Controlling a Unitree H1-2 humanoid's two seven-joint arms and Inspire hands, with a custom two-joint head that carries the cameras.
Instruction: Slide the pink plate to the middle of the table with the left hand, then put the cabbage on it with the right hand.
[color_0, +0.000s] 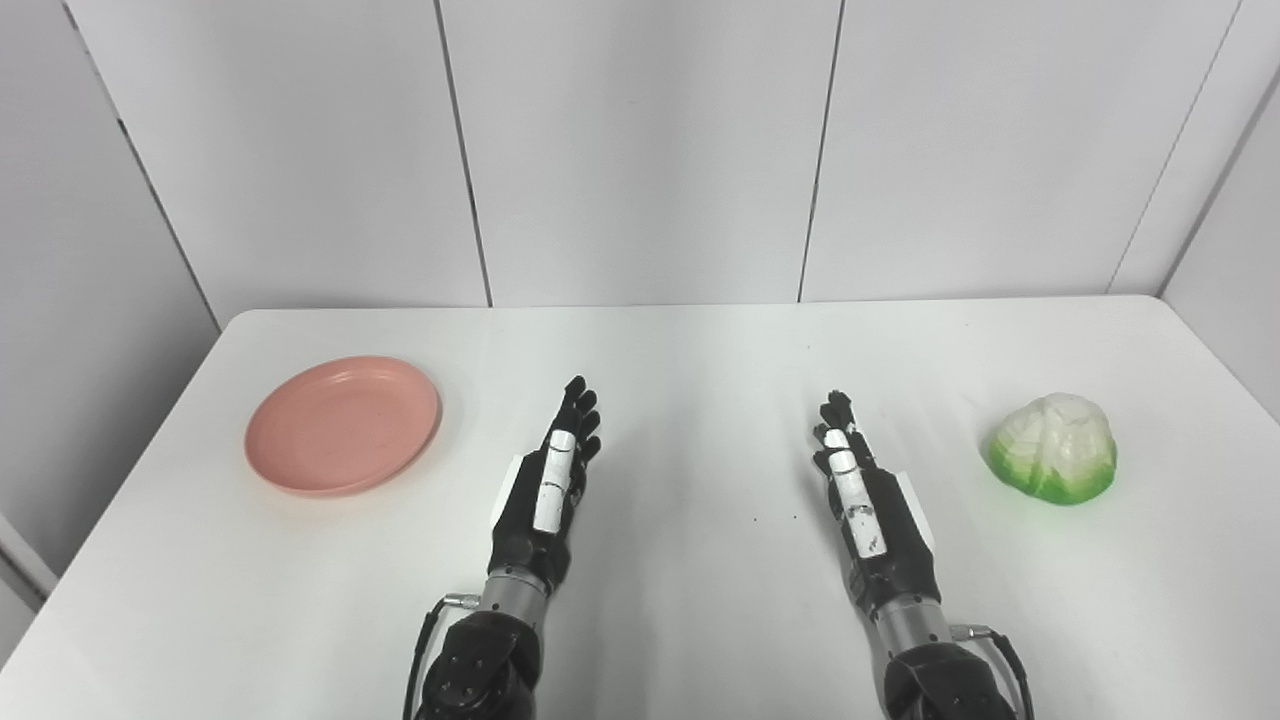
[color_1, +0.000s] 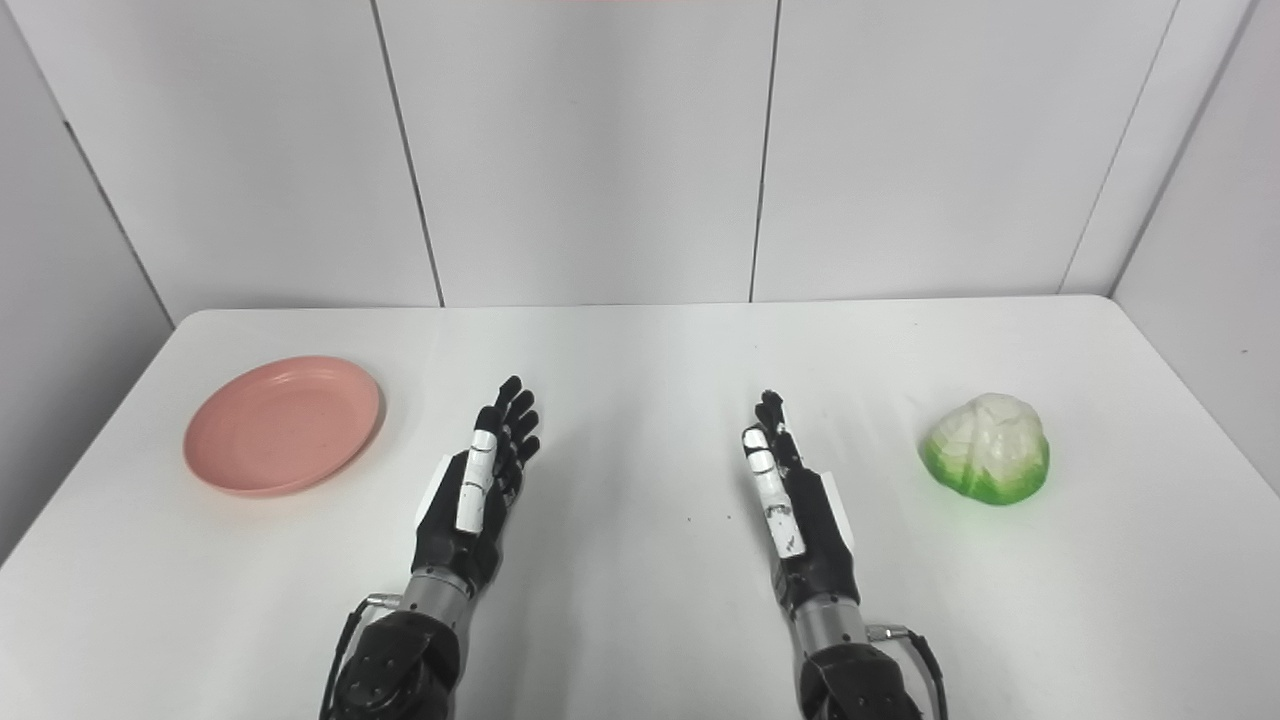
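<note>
Left hand (color_0: 550, 480) was held above table (color_0: 680, 560), thumb side up, fingers pointing forward, holding nothing; pink plate (color_0: 343, 424) sat left of it and slightly farther back, apart. Right hand (color_0: 862, 495) likewise empty, raised thumb side up, farther from plate; cabbage (color_0: 1053, 448) well right of plate, beyond right hand

The pink plate (color_0: 342, 424) is round and shallow with a low raised rim, a matte salmon pink, and holds nothing. It lies flat and right way up on the left side, toward the middle in depth. The cabbage (color_0: 1053, 448) is a rounded, lumpy head, creamy white on top shading to bright green around its base. It sits far to the right, well apart from the plate.
</note>
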